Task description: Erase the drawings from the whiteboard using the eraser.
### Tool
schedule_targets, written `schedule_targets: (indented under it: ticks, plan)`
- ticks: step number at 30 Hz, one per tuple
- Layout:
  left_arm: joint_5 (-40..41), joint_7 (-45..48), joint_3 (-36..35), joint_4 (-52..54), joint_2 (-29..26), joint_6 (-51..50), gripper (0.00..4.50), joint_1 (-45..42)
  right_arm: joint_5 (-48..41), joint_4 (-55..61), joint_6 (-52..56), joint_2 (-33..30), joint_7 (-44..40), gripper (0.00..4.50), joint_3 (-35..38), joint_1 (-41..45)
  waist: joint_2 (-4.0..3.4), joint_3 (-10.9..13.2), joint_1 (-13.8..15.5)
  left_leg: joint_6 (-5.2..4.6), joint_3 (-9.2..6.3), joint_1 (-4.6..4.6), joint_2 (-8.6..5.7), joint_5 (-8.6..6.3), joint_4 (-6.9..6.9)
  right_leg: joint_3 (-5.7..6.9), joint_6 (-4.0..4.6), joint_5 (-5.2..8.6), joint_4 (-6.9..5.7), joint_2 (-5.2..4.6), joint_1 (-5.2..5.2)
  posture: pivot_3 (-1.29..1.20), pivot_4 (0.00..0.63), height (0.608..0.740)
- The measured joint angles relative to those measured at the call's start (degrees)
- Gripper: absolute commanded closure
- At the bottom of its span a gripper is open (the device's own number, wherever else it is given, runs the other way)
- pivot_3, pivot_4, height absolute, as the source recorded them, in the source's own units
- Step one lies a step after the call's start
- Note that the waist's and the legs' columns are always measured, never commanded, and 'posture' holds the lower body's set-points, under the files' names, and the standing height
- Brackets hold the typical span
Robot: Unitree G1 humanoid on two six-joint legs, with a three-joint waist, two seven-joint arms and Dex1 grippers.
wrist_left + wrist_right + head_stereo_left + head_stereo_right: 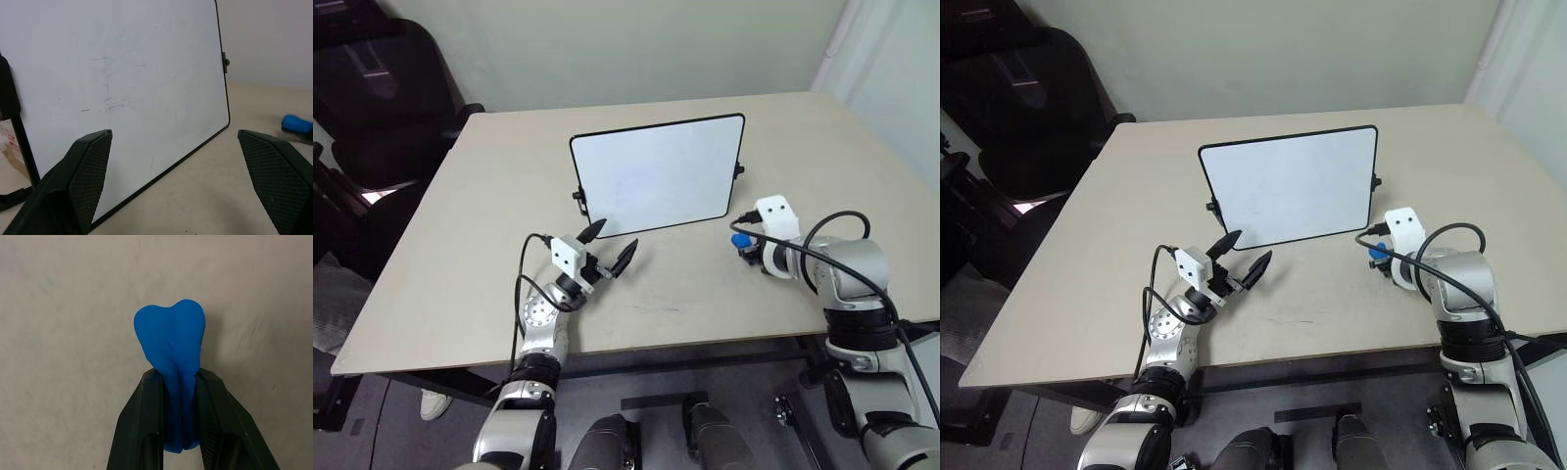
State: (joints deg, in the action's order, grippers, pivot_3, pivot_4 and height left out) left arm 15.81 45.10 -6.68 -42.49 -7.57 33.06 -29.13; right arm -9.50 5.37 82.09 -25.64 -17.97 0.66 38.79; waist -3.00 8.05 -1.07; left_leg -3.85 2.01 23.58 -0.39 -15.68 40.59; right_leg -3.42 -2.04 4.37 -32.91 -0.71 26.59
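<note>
Tabletop [705, 294] below – eraser [172, 340] juts lengthwise beyond right gripper [178, 396].

Whiteboard [658, 176] upright mid-table [489, 196], eraser [741, 239] near its right front corner.

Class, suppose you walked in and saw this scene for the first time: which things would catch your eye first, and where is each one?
First the whiteboard, propped up mid-table, its surface nearly clean with only faint smudges. Next the bright blue eraser, pinched in the right gripper and squeezed out of shape, off to the right of the board over the table. The left gripper sits before the board's lower left corner, jaws spread wide.
</note>
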Motion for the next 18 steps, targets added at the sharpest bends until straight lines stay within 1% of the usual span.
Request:
schedule_targets:
  ticks: [1, 5, 8, 12, 14, 16, 18]
  plan:
    - [0.0, 0.0, 0.0, 0.0, 0.0, 0.0, 0.0, 0.0, 0.0, -0.4, -0.3, 0.0, 0.0, 2.97, 0.0, 0.0, 0.0, 0.0, 0.0, 0.0, 0.0, 0.0, 0.0, 0.0, 0.0, 0.0, 0.0, 0.0, 0.0, 0.0, -0.01, 0.0, 0.15, 0.726]
    - [0.0, 0.0, 0.0, 0.0, 0.0, 0.0, 0.0, -0.1, 0.0, -0.6, -1.7, 0.1, 0.1, 1.63, 0.3, 0.1, -0.01, 0.0, 0.1, -0.01, 0.0, 0.0, 0.0, 0.0, 0.0, 0.0, -0.02, 0.01, 0.01, 0.0, -0.01, 0.0, 0.15, 0.726]
    - [0.0, 0.0, 0.0, -0.1, 0.0, 0.0, 0.0, -0.3, -0.2, 1.6, -5.7, -0.4, -0.1, 0.67, 0.6, -1.3, -0.01, 0.0, 0.3, -0.01, -0.01, 0.01, 0.0, 0.0, -0.01, 0.01, -0.03, 0.02, 0.02, -0.01, -0.02, 0.0, 0.15, 0.726]
    - [0.0, 0.0, 0.0, -0.2, 0.3, 0.1, 0.0, -0.4, -1.0, 7.8, -19.8, -1.1, -2.4, 0.67, 3.6, -8.4, -0.03, 0.0, 0.5, -0.01, -0.05, 0.0, 0.01, 0.0, -0.02, 0.0, -0.11, 0.08, 0.05, -0.01, -0.09, 0.0, 0.15, 0.726]
    - [0.0, 0.0, 0.0, -0.1, 0.5, 0.1, 0.0, -0.4, -3.1, 12.1, -27.4, -1.0, -5.2, 0.67, 6.5, -14.7, -0.05, 0.0, 0.7, 0.0, -0.08, -0.02, 0.0, 0.0, -0.04, -0.01, -0.16, 0.13, 0.09, 0.0, -0.16, 0.0, 0.15, 0.726]
    - [0.1, 0.1, 0.0, -0.1, 0.8, 0.1, 0.0, -0.3, -6.1, 15.6, -32.4, 2.0, -6.5, 0.67, 10.4, -20.1, -0.06, 0.0, 0.6, 0.01, -0.09, -0.05, 0.0, -0.01, -0.06, -0.01, -0.16, 0.15, 0.1, 0.02, -0.19, 0.0, 0.15, 0.726]
    - [0.1, 0.6, 0.0, -0.2, 0.8, 0.1, 0.0, -0.3, -9.1, 17.8, -35.0, 4.9, -7.4, 0.67, 12.6, -23.8, -0.05, 0.0, 0.5, 0.02, -0.08, -0.07, 0.0, -0.02, -0.06, -0.04, -0.16, 0.15, 0.12, 0.03, -0.21, 0.0, 0.15, 0.726]
